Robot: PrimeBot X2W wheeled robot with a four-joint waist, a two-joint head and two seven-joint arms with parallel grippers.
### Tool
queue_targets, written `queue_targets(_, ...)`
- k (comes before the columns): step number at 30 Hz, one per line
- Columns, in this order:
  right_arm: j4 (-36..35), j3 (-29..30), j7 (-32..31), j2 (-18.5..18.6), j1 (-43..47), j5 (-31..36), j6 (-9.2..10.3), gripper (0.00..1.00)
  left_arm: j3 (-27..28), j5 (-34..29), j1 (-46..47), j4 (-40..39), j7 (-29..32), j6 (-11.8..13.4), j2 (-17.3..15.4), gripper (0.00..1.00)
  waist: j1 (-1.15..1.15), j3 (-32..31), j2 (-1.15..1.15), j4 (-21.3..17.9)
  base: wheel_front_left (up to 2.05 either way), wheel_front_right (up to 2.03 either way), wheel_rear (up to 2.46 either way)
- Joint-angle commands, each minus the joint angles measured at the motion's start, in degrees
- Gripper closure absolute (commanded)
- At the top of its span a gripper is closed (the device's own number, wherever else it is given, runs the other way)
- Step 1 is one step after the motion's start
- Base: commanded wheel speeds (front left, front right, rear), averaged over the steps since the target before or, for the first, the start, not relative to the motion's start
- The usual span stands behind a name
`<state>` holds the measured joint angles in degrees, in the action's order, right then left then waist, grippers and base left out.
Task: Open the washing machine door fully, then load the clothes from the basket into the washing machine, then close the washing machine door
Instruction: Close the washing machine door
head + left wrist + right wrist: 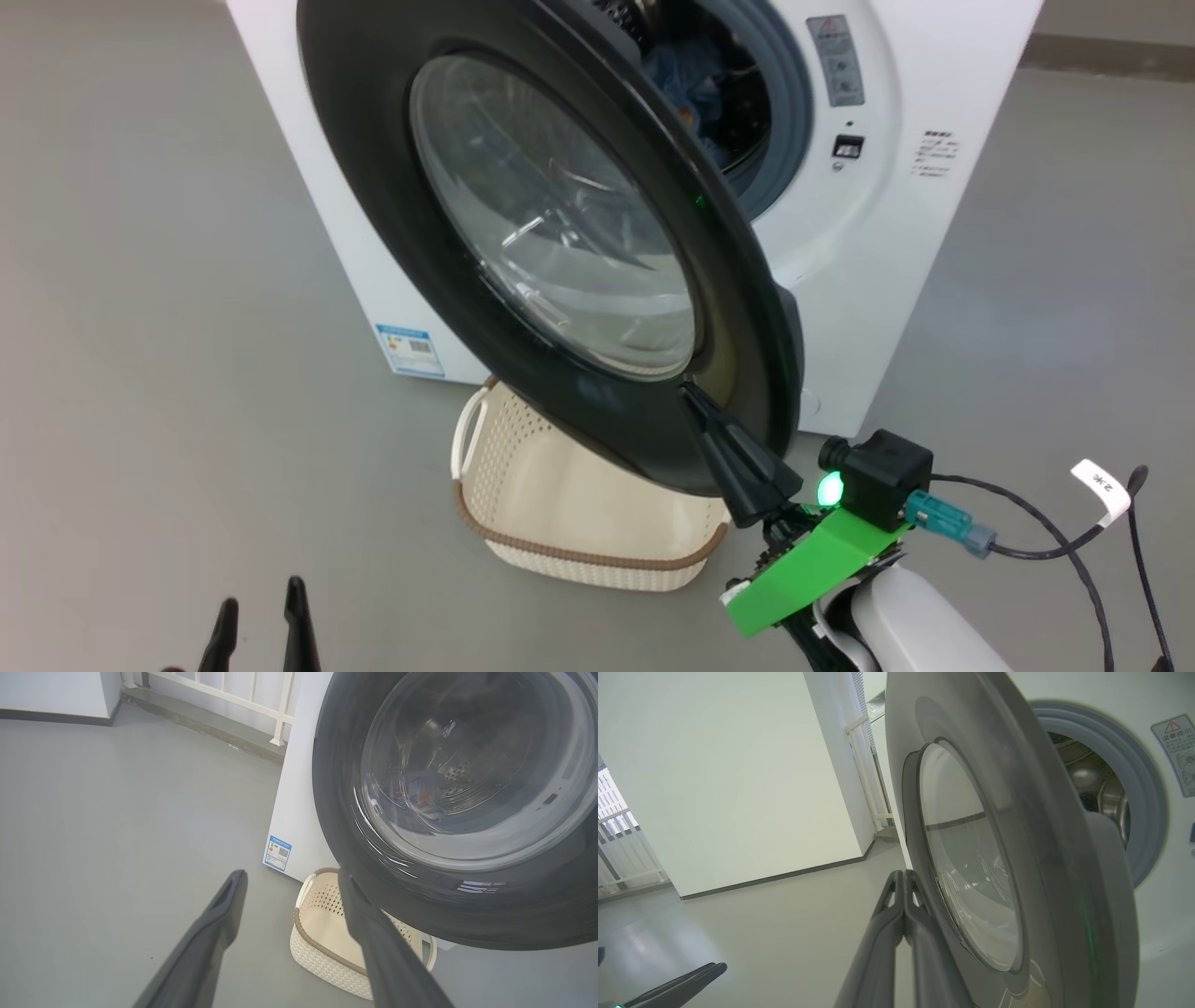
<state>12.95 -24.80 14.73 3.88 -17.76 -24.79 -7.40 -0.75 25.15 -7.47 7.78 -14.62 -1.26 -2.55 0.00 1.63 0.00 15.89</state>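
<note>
**Head view.** The washing machine (934, 233) stands on the grey floor (140, 373) at 12 o'clock. The washing machine door (392, 233) is part-open, with its outer face toward the camera, and covers the left half of the opening. The clothes (686, 79) lie inside the grey gasket (794, 112), visible past the door edge at 1 o'clock. The basket (579, 560) sits on the floor at 6 o'clock of the door, partly under the door's lower rim. The right claw (695, 397) enters from 5 o'clock, fingers pressed together, with its tip on the black rim. The left claw (261, 621) sits at 7 o'clock, fingers apart and holding nothing. A green mount (812, 560) and a black cable (1036, 532) ride on the right wrist.

**Left wrist view.** The left claw is spread wide with nothing between its fingers. The door, at 2 o'clock, overhangs the basket at 5 o'clock. A blue label (278, 853) marks the machine's lower corner. A white railing (252, 690) runs at 12 o'clock.

**Right wrist view.** The right claw is fully closed and empty, just beside the door's outer face. Contact cannot be confirmed here. The steel drum (1108, 798) shows at 2 o'clock behind the door edge. A white wall (738, 765) fills 10 o'clock.
</note>
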Motion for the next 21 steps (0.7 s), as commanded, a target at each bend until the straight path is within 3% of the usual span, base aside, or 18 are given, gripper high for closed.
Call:
queue_targets(1, -0.9, -0.5, 0.3, -0.8, -2.1, 0.3, -0.09, 1.00, 1.4, 0.4, 3.2, -1.7, -0.4, 0.3, -0.3, 0.00, 0.00, 2.2, 0.00, 2.1, 0.00, 0.00, 0.00)
queue_targets(7, 0.4, 1.5, 0.3, 0.1, -4.0, 0.8, -0.09, 1.00, 0.4, 1.7, 4.6, -2.1, -0.4, 0.8, -0.3, 0.00, 0.00, 5.0, 0.00, 3.0, 0.00, 0.00, 0.00)
queue_targets(21, 0.2, 4.8, 0.3, 2.3, -6.8, 1.8, -0.09, 1.00, -0.2, 2.3, 6.1, -1.7, -0.4, 0.8, -0.3, 0.00, 0.00, 8.1, 0.00, 1.3, 0.00, 0.00, 0.00)
